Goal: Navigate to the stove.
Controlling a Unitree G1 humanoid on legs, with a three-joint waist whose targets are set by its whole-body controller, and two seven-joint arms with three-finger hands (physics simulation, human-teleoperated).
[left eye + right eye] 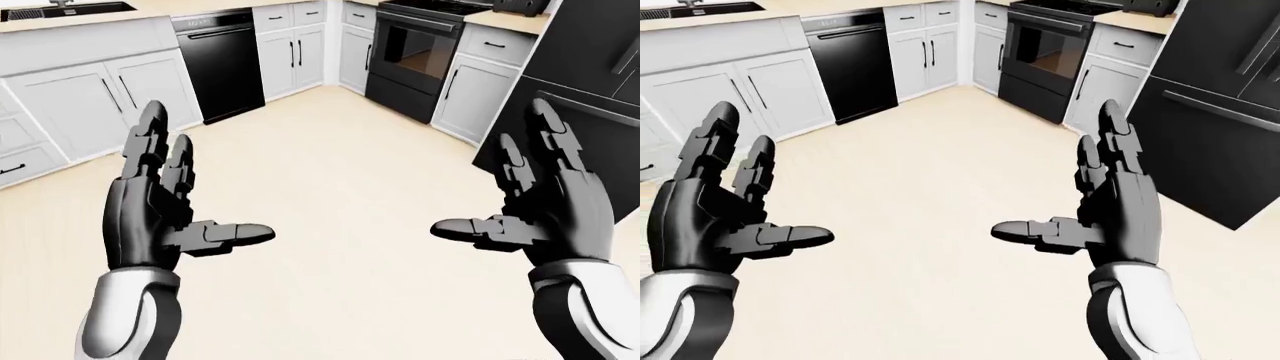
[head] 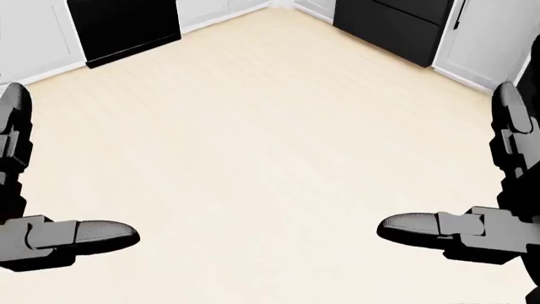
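Pale floor (image 1: 340,187) runs open to stove (image 1: 415,60)

A pale wood-look floor (image 1: 330,187) filled the middle of the eye views. Along the left ran white cabinets (image 1: 95,97) under a light worktop (image 1: 90,16), with a dark sink (image 1: 65,10) set into it at the top left corner. A black dishwasher (image 1: 220,64) stood between those cabinets and more white cabinet doors (image 1: 290,56) with dark handles that reached into the corner. Further right another white cabinet (image 1: 480,82) carried a drawer above its door. A tall black fridge (image 1: 1225,105) rose at the right edge.
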